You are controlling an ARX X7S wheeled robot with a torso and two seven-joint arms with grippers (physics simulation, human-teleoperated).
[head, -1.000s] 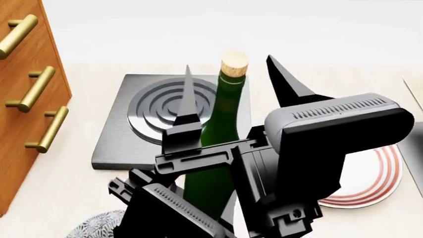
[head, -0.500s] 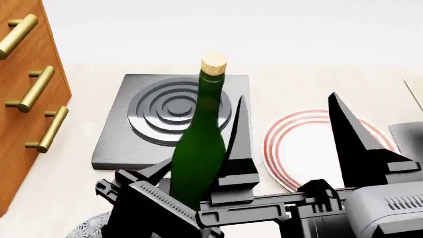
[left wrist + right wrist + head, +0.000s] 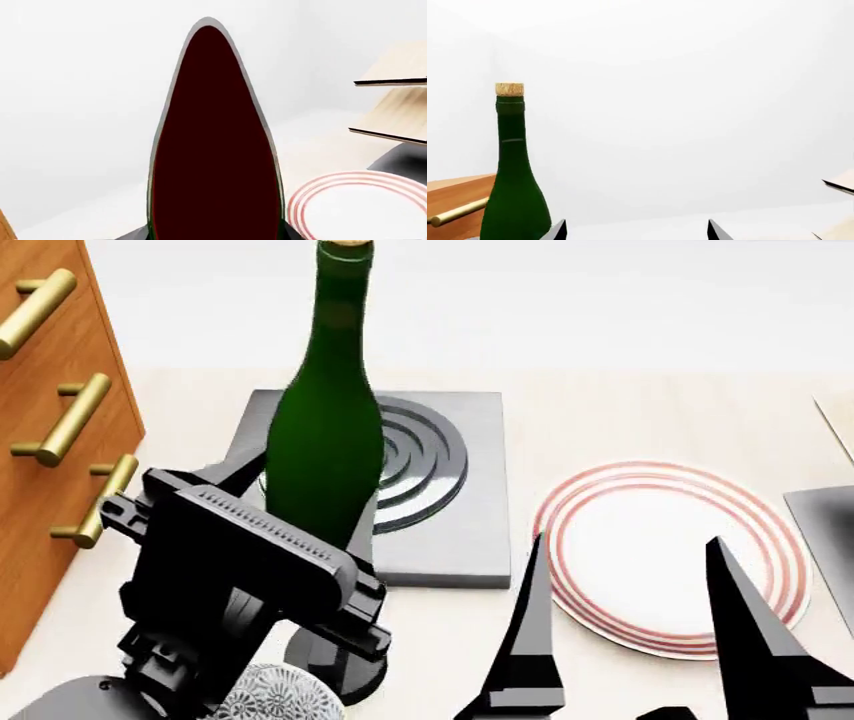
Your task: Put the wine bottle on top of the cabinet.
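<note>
One arm now carries the load; the wine bottle has risen and shifted toward the cabinet over the last second, its cork now out of view above the top edge of the head view, where earlier it stood lower and nearer the centre; the right gripper, which earlier bracketed the bottle, has pulled back and now sits low over the red-ringed plate; judged from this, the hand-over is complete and the lift toward the cabinet top is under way.

Left gripper: clamped on the lower body of the bottle, which stands upright above the grey ringed slab; the left wrist view is filled by dark glass, consistent with a close grip; the arm is raised and angled toward the cabinet side.

Right gripper: fingers spread wide, holding nothing; in its wrist view the bottle stands clear to one side, with the cabinet and a brass handle just behind it.

Cabinet top: out of view; remaining height cannot be judged.
</note>
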